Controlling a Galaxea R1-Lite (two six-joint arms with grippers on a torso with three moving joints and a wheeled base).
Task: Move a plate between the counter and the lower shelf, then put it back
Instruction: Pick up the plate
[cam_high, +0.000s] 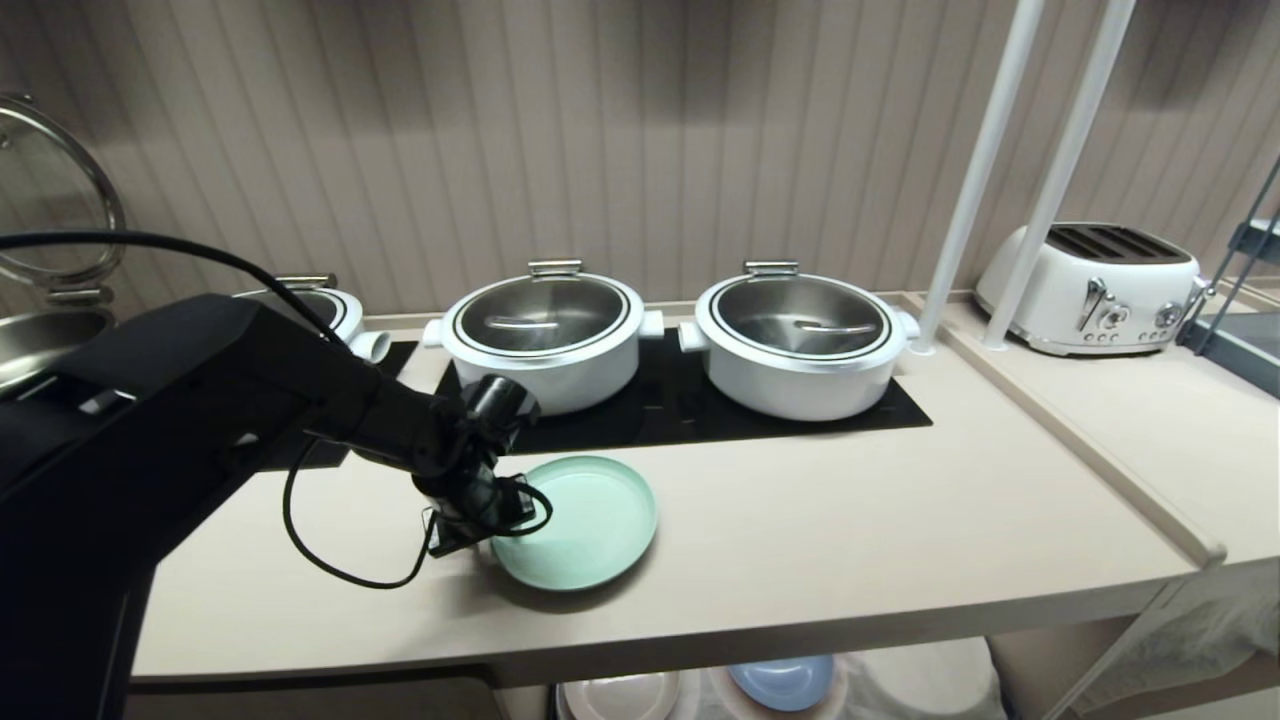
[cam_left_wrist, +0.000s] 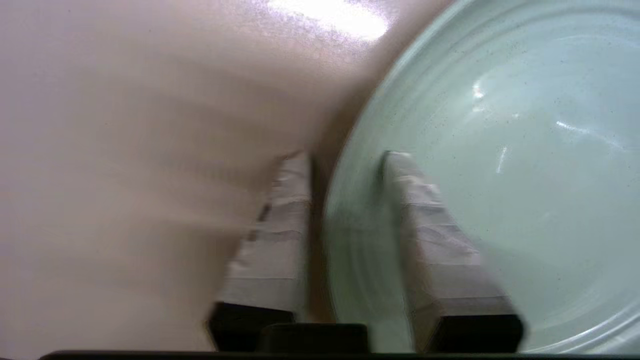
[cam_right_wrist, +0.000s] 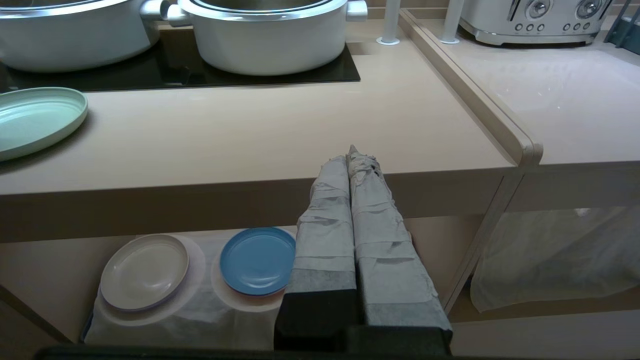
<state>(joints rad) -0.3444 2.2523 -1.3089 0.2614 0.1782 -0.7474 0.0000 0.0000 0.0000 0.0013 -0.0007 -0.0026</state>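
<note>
The mint-green plate (cam_high: 590, 520) (cam_right_wrist: 35, 120) lies flat on the counter (cam_high: 850, 520), just in front of the black cooktop (cam_high: 680, 410). My left gripper (cam_high: 480, 530) (cam_left_wrist: 347, 155) points down at the plate's left edge, with its jaws drawn in astride the rim. One taped finger (cam_left_wrist: 415, 225) rests inside on the plate (cam_left_wrist: 500, 175), and the other finger (cam_left_wrist: 280, 235) stands outside by the rim with a thin dark strip between. My right gripper (cam_right_wrist: 350, 150) is shut and empty, parked in front of the counter's edge above the lower shelf (cam_right_wrist: 450, 240).
Two lidded white pots (cam_high: 545, 335) (cam_high: 800, 335) stand on the cooktop behind the plate. A blue plate (cam_right_wrist: 257, 260) and a cream plate (cam_right_wrist: 145, 272) sit on white cloth in the lower shelf. White poles (cam_high: 975, 180) and a toaster (cam_high: 1095, 285) are on the right.
</note>
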